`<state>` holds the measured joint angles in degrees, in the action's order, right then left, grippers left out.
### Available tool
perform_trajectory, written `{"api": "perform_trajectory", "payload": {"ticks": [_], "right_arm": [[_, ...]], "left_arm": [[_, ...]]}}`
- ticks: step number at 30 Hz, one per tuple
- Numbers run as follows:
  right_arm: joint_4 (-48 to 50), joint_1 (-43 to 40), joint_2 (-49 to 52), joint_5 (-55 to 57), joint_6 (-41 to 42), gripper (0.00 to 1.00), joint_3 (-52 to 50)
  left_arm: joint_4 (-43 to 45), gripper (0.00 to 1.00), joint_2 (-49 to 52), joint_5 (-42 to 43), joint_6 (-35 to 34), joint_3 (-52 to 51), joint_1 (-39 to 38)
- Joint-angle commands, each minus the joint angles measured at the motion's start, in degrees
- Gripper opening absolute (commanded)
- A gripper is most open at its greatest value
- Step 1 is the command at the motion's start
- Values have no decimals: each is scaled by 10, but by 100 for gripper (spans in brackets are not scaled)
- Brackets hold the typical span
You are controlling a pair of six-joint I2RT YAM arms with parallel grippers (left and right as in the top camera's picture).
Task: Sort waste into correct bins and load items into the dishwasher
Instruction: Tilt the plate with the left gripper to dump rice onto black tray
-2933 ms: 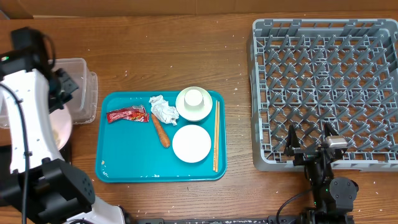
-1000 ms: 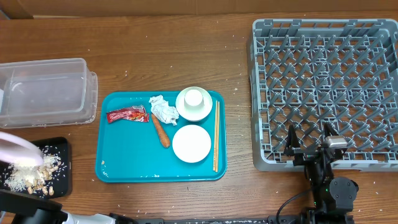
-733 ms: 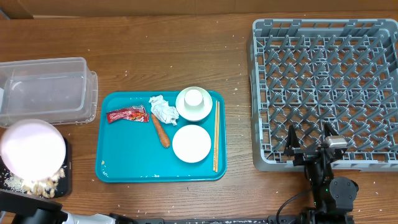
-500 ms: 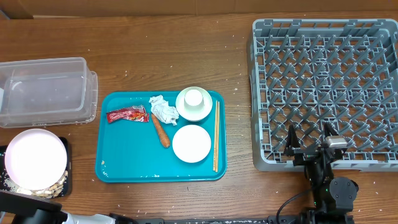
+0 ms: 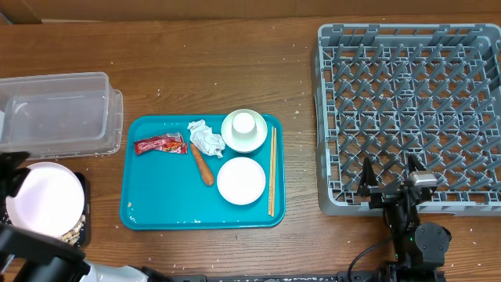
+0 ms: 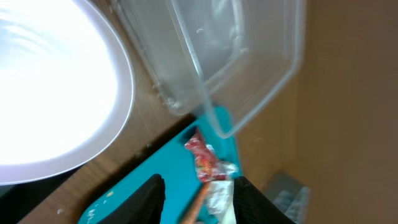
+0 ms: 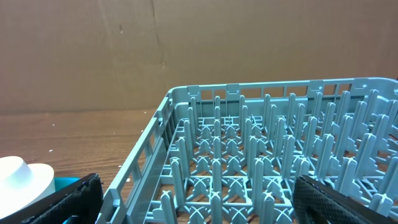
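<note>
The large white plate [image 5: 44,200] lies flat over the black tray [image 5: 84,205], with rice scraps [image 5: 74,229] at its edge. My left gripper [image 6: 198,182] is open and empty beside the plate [image 6: 56,93], pointing at the teal tray. The clear tub [image 5: 59,113] stands behind. The red wrapper [image 5: 160,144], tissue [image 5: 205,137], orange sausage [image 5: 202,163], a bowl with the cup in it [image 5: 244,129], a second bowl [image 5: 241,180] and the chopsticks [image 5: 272,171] lie on the teal tray. My right gripper [image 5: 389,176] is open at the grey rack's [image 5: 411,102] front edge.
The teal tray [image 5: 156,192] sits mid-table between the bins and the rack. My left arm [image 5: 31,254] fills the bottom left corner. The rack's pegs [image 7: 249,155] stand right in front of my right gripper [image 7: 205,199]. Small white crumbs dot the wooden table.
The plate was tipped over the black tray with rice falling off it, then turned level and now lies on the tray. My left arm has come back into view at the left edge. The right arm is still.
</note>
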<state>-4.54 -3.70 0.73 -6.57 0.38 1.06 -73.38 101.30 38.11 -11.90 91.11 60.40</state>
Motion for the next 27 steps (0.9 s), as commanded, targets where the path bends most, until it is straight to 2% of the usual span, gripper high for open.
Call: {"api": "perform_trajectory", "payload": {"ticks": [1, 3, 5, 14, 23, 27], "right_arm": [[2, 2, -6, 5, 3, 100, -6], [2, 2, -6, 5, 3, 100, -6], [2, 2, -6, 5, 3, 100, -6], [2, 2, -6, 5, 3, 100, -6], [2, 2, -6, 5, 3, 100, -6], [2, 2, -6, 5, 3, 100, -6]], "left_arm": [[5, 40, 3, -243, -95, -1, -66], [6, 49, 3, -330, -142, -1, -94], [10, 52, 3, -353, -151, -1, -111], [24, 53, 3, -380, -151, -29, -160], [125, 52, 3, -401, -151, -143, -182], [146, 52, 3, -403, -151, -152, -182]]}}
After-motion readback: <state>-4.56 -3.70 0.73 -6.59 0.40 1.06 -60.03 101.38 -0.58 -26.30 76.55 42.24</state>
